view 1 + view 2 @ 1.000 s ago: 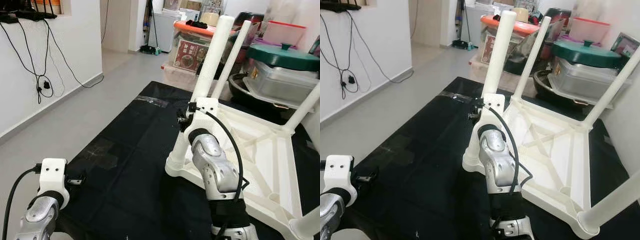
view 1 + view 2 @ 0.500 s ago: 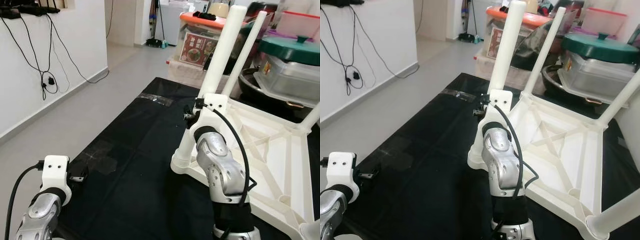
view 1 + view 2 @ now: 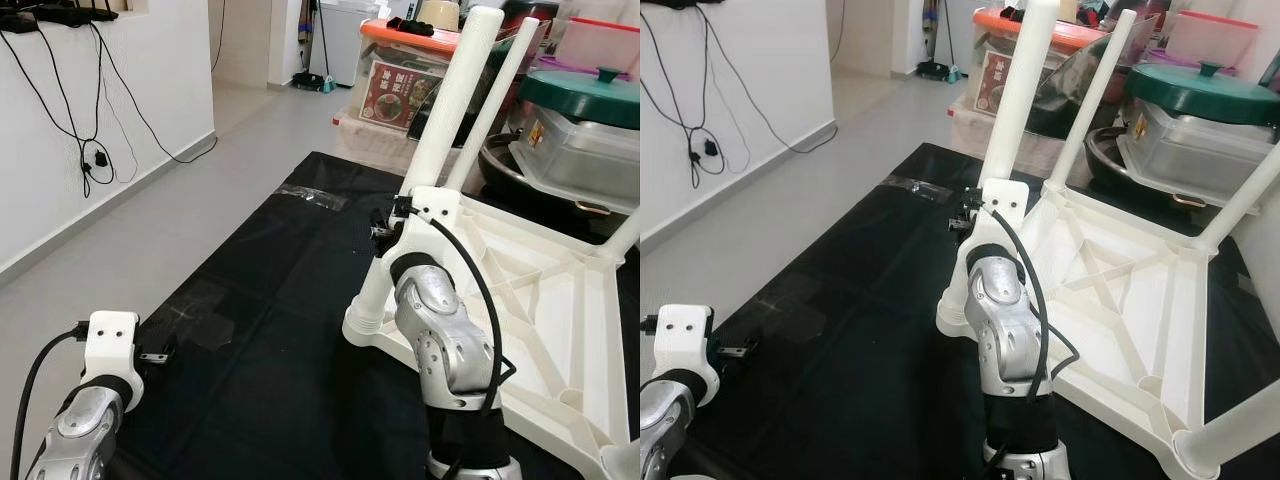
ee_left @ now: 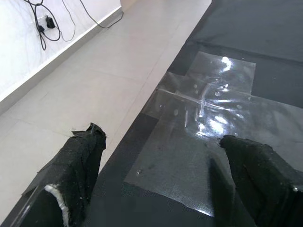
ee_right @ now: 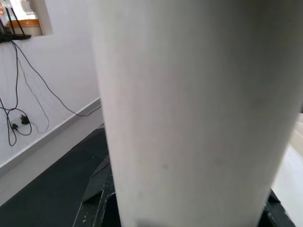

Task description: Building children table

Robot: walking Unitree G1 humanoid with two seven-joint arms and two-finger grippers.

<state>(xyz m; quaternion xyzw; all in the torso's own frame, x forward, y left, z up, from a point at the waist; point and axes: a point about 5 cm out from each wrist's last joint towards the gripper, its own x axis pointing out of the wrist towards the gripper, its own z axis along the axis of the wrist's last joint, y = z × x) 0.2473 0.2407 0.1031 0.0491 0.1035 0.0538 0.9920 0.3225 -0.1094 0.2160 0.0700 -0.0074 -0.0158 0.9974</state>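
Left eye view: a white plastic children's table (image 3: 520,300) lies upside down on a black mat (image 3: 270,330) spread over a work table (image 3: 150,220). Four legs can be counted pointing up, two full ones at the near-left corner and behind it, and two more cut off at the frame's edge on the right. The right gripper (image 3: 385,228) sits against the nearest leg (image 3: 440,140), about halfway up; in the right wrist view the leg (image 5: 199,113) stands directly before the camera, and I cannot tell whether the jaws are clamped on it. The left gripper (image 4: 165,179) hangs low over the mat's edge, jaws released and spread above a patch of clear tape (image 4: 208,118). Behind the table stands a storage box (image 3: 400,90) with a red printed label, its writing too small to read, beside a green-lidded pot (image 3: 585,95).
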